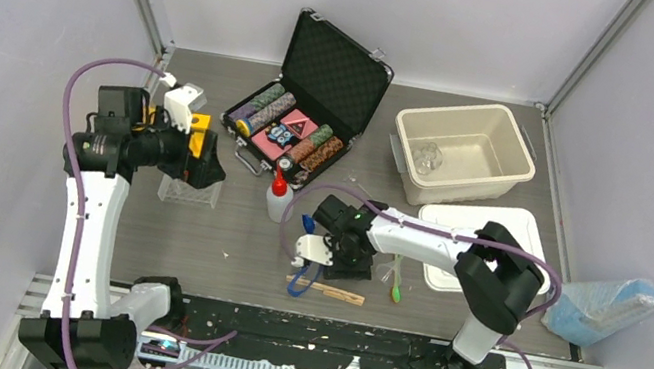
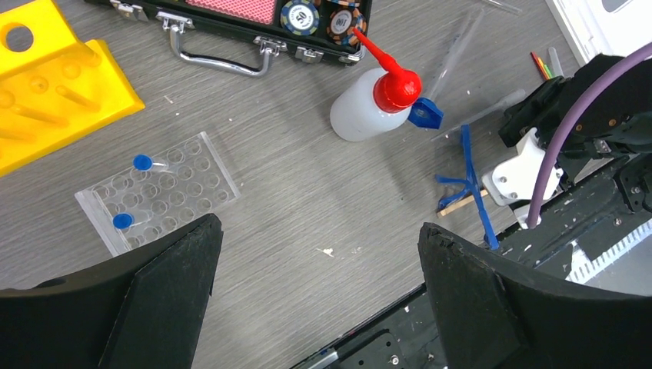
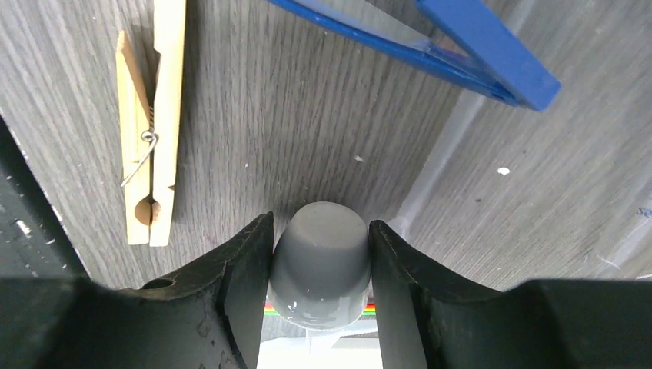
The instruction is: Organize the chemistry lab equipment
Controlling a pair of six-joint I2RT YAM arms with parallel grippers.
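My right gripper (image 3: 321,246) is shut on a grey rubber bulb (image 3: 321,257), low over the table beside the wooden clamp (image 3: 150,131) and the blue goggles (image 3: 430,42). In the top view the right gripper (image 1: 337,247) is at the front centre, with the green spatula (image 1: 396,288) just to its right. My left gripper (image 2: 319,231) is open and empty, held above the clear tube rack (image 2: 165,188), which holds two blue-capped tubes (image 2: 142,162). The yellow tube rack (image 2: 54,100) lies beside it. The red-capped squeeze bottle (image 2: 361,111) stands upright.
The open black case of poker chips (image 1: 301,109) stands at the back centre. A beige tub (image 1: 463,193) at the back right holds a clear item (image 1: 427,157). A white tray (image 1: 486,238) lies before it. A blue bag (image 1: 601,304) sits at the far right.
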